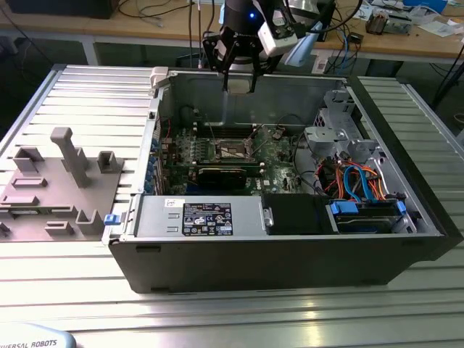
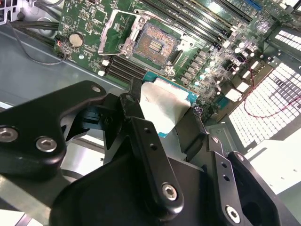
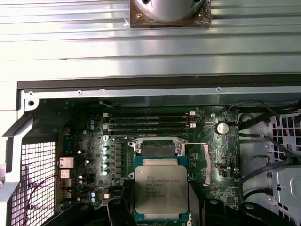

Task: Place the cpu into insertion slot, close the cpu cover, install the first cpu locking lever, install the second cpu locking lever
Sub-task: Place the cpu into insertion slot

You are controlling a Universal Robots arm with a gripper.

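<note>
My gripper (image 1: 238, 78) hangs above the open computer case, shut on the cpu (image 1: 239, 85). In both wrist views the silver-topped square cpu (image 2: 164, 106) (image 3: 161, 186) sits flat between the black fingers (image 2: 141, 127). The insertion slot (image 2: 155, 44) lies below on the green circuit board, its dark gold-tinged centre bare. In the first wrist view the cpu hides part of the slot (image 3: 160, 149). The cpu cover (image 2: 116, 32) stands swung up on the coin-battery side of the slot. In the exterior view the slot (image 1: 235, 151) is well below the gripper.
Long memory slots (image 3: 148, 123) run beside the socket. A black card (image 1: 221, 174), a power supply (image 1: 199, 217) and a drive cage with cables (image 1: 362, 185) fill the case. The case's back wall (image 1: 290, 94) is near the gripper. A grey fixture tray (image 1: 54, 188) lies on the exterior view's left.
</note>
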